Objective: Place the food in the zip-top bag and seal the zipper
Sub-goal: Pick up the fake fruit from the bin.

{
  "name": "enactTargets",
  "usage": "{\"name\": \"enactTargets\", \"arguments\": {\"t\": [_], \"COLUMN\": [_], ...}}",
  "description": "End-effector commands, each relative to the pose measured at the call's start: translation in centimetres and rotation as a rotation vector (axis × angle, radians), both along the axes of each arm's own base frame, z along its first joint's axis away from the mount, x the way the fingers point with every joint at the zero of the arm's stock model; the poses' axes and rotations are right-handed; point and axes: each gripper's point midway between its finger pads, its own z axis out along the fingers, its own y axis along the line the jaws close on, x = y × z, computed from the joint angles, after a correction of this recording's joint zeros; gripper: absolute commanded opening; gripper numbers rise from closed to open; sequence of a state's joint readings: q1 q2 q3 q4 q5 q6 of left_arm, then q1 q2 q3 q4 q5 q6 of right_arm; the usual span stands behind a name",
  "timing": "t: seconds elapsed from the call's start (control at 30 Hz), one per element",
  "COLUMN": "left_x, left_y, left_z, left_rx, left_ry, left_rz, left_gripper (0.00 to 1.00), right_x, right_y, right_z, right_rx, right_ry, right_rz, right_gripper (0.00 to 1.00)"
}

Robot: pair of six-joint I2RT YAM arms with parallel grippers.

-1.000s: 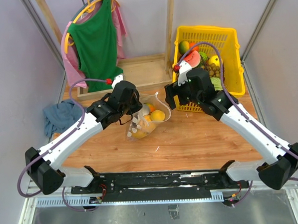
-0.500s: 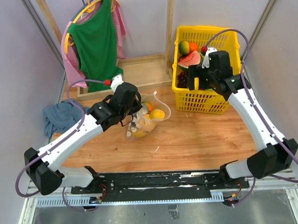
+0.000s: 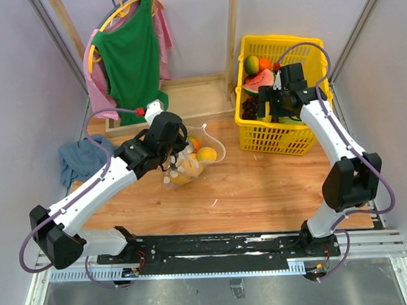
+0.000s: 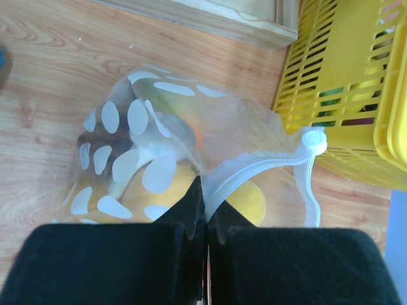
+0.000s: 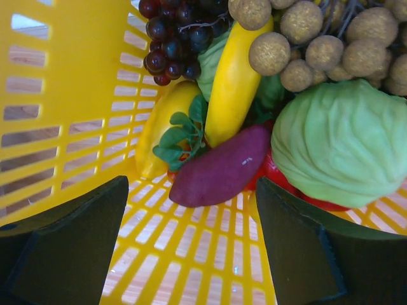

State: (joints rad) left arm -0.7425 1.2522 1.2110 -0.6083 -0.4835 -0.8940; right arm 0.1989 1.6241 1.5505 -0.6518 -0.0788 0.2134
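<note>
The zip-top bag point(image 3: 189, 161), clear with white dots, lies on the wooden table with orange and yellow round fruits point(image 3: 206, 154) inside. My left gripper point(image 3: 170, 142) is shut on its mouth edge. In the left wrist view the fingertips point(image 4: 194, 200) pinch the pale zipper point(image 4: 261, 168) strip, and a yellow fruit point(image 4: 251, 203) shows through the bag point(image 4: 137, 136). My right gripper point(image 3: 276, 102) is open and reaches down into the yellow basket point(image 3: 305, 139). Its jaws point(image 5: 193, 190) stand wide just above a dark purple sweet potato point(image 5: 222, 168), beside a yellow banana point(image 5: 232, 82).
The basket point(image 5: 70, 76) also holds dark grapes point(image 5: 175, 38), a green cabbage point(image 5: 337, 140), brown round balls point(image 5: 318, 44), a watermelon slice point(image 3: 260, 80) and a mango point(image 3: 252, 63). A blue cloth point(image 3: 81, 159) lies at the left. A green shirt point(image 3: 130, 54) hangs on a wooden frame point(image 3: 194, 95) behind.
My right arm has swung from beside the bag to the basket and lowered its open gripper inside. My left gripper still holds the bag edge and has shifted slightly left.
</note>
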Motion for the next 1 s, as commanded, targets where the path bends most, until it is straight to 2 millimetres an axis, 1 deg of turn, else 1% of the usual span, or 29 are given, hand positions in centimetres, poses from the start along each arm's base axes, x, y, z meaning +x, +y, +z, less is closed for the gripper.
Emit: {"name": "enactTargets", "arguments": {"t": [0.0, 0.2, 0.3, 0.47, 0.67, 0.73, 0.83, 0.9, 0.97], "left_x": [0.3, 0.3, 0.3, 0.3, 0.3, 0.3, 0.3, 0.2, 0.1], "left_y": [0.2, -0.1, -0.2, -0.5, -0.6, -0.7, -0.9, -1.0, -1.2], "left_z": [0.2, -0.1, -0.2, -0.3, -0.6, -0.6, -0.4, -0.4, -0.1], "left_rx": [0.015, 0.004, 0.008, 0.003, 0.01, 0.011, 0.011, 0.012, 0.009], "left_ry": [-0.018, -0.016, -0.013, -0.011, -0.001, 0.001, -0.001, -0.001, -0.005], "left_rz": [-0.002, -0.017, -0.021, -0.033, -0.042, -0.048, -0.06, -0.073, -0.085], "left_gripper": [0.0, 0.0, 0.0, 0.0, 0.0, 0.0, 0.0, 0.0, 0.0], "right_x": [1.9, 4.1, 5.0, 6.9, 8.6, 8.8, 8.8, 8.5, 8.3], "right_y": [-0.2, -0.3, -0.9, -2.1, -2.3, -2.6, -3.0, -3.0, -2.6], "right_z": [-0.5, -3.9, -5.3, -7.0, -8.2, -9.0, -9.2, -8.5, -7.4], "right_rx": [0.019, 0.015, -0.001, -0.033, -0.039, -0.053, -0.08, -0.079, -0.064], "right_ry": [0.011, 0.058, 0.062, 0.013, -0.01, 0.004, 0.002, -0.004, -0.031], "right_rz": [-0.049, -0.11, -0.171, -0.263, -0.264, -0.271, -0.267, -0.25, -0.221], "right_gripper": [0.82, 0.77, 0.76, 0.72, 0.65, 0.61, 0.54, 0.46, 0.38]}}
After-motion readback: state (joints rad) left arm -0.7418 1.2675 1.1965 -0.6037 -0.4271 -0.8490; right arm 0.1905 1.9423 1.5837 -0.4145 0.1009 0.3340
